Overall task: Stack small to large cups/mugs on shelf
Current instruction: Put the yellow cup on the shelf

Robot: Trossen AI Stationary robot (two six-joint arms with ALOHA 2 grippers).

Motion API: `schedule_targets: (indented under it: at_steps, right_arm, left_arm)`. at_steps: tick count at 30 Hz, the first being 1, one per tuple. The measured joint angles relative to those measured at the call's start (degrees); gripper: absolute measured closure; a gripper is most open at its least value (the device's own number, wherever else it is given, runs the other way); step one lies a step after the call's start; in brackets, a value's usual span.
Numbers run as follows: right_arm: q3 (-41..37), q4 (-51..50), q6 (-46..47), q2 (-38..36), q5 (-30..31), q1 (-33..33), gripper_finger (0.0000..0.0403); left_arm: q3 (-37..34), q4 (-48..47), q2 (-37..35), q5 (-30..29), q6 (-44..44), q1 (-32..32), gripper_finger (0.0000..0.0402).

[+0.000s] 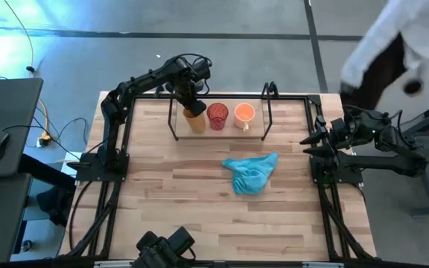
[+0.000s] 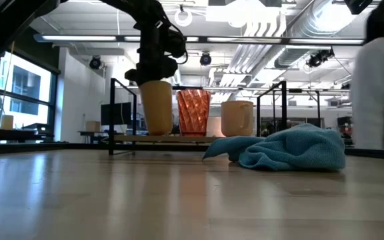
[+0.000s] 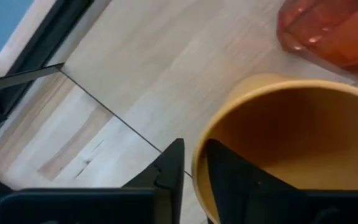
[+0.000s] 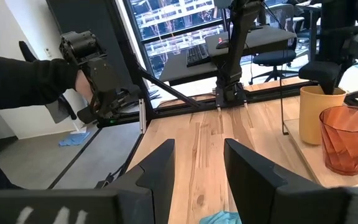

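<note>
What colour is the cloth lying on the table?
Turquoise; the cloth shows best in the low view.

No legible text or labels anywhere.

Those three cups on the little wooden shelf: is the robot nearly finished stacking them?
Not yet. The yellow-orange cup, red ribbed cup and light orange handled mug all stand on the light-wood shelf, side by side, none nested. The left tool's fingers are parted either side of the yellow-orange cup's rim; the right tool waits open at the table's edge. All the stacking remains.
</note>
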Motion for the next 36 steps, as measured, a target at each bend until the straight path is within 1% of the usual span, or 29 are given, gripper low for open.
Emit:
schedule_targets:
  at_steps: [6,15,18,23,25,29,32,36]
  right_arm:
    - [0.0,0.0,-0.1,0.0,0.0,0.0,0.0272]
    - [0.0,0.0,-0.2,0.0,0.0,0.0,0.0272]
    - [0.0,0.0,-0.4,0.0,0.0,0.0,0.0272]
    - [0.0,0.0,-0.4,0.0,0.0,0.0,0.0272]
    - [0.0,0.0,-0.4,0.0,0.0,0.0,0.0272]
    - [0.0,0.0,-0.4,0.0,0.0,0.0,0.0272]
    - [0.0,0.0,-0.3,0.0,0.0,0.0,0.0272]
    - [0.0,0.0,-0.2,0.0,0.0,0.0,0.0272]
  left_arm:
    - [0.0,0.0,-0.1,-0.3,0.0,0.1,0.0307]
    - [0.2,-0.3,-0.8,-1.9,-0.4,0.0,0.0303]
    - [0.2,-0.3,-0.9,-1.9,-0.3,0.0,0.0319]
    - [0.2,-0.5,-1.4,-1.0,0.7,0.0,0.038]
    - [0.2,-0.4,-1.5,-0.5,0.9,0.0,0.0394]
    - [0.2,-0.7,-1.6,-0.3,0.9,0.0,0.0388]
    - [0.2,-0.7,-1.6,-0.3,1.0,0.0,0.0397]
    - [0.2,-0.7,-1.9,-1.1,1.0,0.0,0.0397]
